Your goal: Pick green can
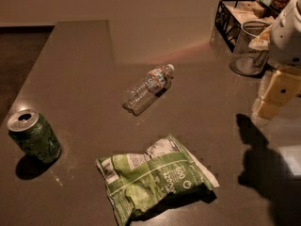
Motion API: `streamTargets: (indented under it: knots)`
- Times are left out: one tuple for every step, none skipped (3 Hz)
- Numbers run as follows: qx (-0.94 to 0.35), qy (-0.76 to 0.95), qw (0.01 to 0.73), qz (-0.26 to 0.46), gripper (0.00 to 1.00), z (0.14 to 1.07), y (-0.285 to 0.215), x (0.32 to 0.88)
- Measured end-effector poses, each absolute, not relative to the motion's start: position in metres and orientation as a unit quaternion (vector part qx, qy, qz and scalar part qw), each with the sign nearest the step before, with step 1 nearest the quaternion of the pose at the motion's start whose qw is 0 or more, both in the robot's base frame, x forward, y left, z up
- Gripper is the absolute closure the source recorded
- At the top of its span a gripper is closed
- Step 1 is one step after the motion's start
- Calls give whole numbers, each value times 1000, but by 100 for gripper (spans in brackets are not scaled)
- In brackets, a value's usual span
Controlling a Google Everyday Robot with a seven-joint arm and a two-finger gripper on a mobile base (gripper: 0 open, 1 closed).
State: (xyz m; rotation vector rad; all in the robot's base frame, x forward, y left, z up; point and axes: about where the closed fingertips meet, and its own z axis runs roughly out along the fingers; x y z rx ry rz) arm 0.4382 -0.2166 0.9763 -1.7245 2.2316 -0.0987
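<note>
The green can [33,135] stands upright near the left edge of the counter, with its silver top and pull tab showing and pale markings on its side. My gripper [270,102] hangs above the counter at the far right, a long way from the can, with pale blocky fingers [281,89] pointing down and to the left. It holds nothing that I can see. Its shadow falls on the counter below it.
A green-and-white chip bag [153,180] lies in front of centre. A clear plastic water bottle [149,88] lies on its side in the middle. A glass jar [249,48] and a black wire rack [233,18] stand at the back right. The grey counter [80,69] drops off along the left edge.
</note>
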Motion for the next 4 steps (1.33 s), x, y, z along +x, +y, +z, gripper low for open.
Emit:
streamTargets:
  knots:
    - [-603, 781, 159, -35, 0, 976, -217, 438]
    - [-601, 782, 165, -26, 0, 977, -215, 442]
    - [-609, 769, 193, 4, 0, 981, -193, 457]
    - [-631, 739, 229, 49, 0, 987, -155, 466]
